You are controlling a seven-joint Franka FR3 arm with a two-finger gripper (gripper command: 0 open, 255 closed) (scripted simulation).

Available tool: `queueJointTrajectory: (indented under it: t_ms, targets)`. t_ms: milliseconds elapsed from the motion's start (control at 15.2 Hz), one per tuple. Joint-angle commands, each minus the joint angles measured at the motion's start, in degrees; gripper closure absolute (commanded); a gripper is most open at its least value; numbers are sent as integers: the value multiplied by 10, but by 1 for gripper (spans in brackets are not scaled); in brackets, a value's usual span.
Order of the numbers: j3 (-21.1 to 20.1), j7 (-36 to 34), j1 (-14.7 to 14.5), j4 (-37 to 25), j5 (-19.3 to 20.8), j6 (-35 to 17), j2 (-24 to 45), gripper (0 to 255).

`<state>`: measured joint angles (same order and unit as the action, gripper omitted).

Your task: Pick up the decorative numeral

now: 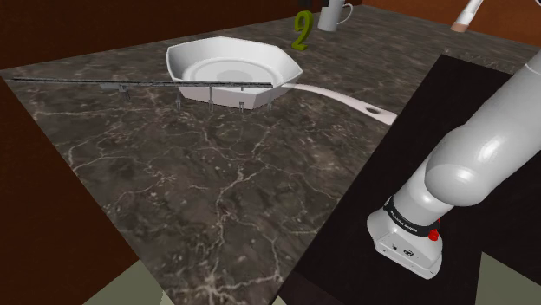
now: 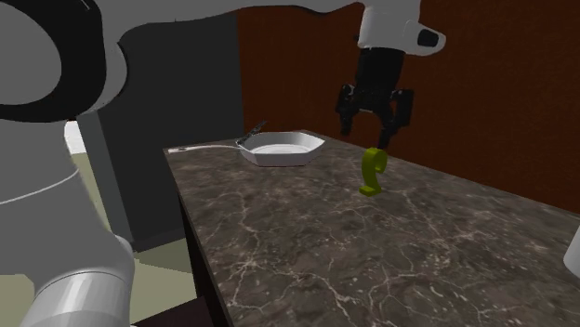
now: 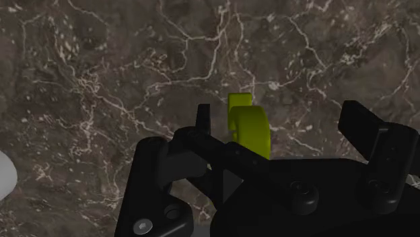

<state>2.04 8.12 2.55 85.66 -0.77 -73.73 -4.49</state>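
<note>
The gripper [image 2: 364,135] hangs over the dark marbled counter [image 1: 217,199] with its jaws spread wide and nothing between them; the green numeral [image 2: 373,173], a figure two, stands upright on the stone just below the fingertips and clear of them. In the wrist view the numeral [image 3: 248,128] shows between the two black fingers [image 3: 204,120], nearer to one than to the other, so the gripper [image 3: 279,124] looks slightly off centre over it. A white pan [image 2: 283,147] lies well apart from the tool, beyond the numeral on the counter; a pale mug [image 1: 334,13] stands near the numeral [image 1: 300,32] at the far edge.

The piece looks small, stiff and probably light; it should not give under pressure, but its smooth curved surface may slide against the pads; it stands on a narrow foot, so a nudge from one finger alone would likely topple it. The safest hold is probably across its two flat faces, around the upper curve or the middle; both fingers should close evenly once the tool is centred and lowered.
</note>
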Motion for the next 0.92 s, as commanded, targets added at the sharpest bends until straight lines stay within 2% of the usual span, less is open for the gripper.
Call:
queueJointTrajectory:
  t_ms: [0,462,594,660,858]
  targets:
    - [3,1,3,-70,4,26,51,0]
    - [2,1,2,19,5,-37,25,0]
    - [2,1,2,26,5,-42,23,0]
    - [2,0,2,25,5,-42,25,255]
    - [2,1,2,25,5,-42,25,255]
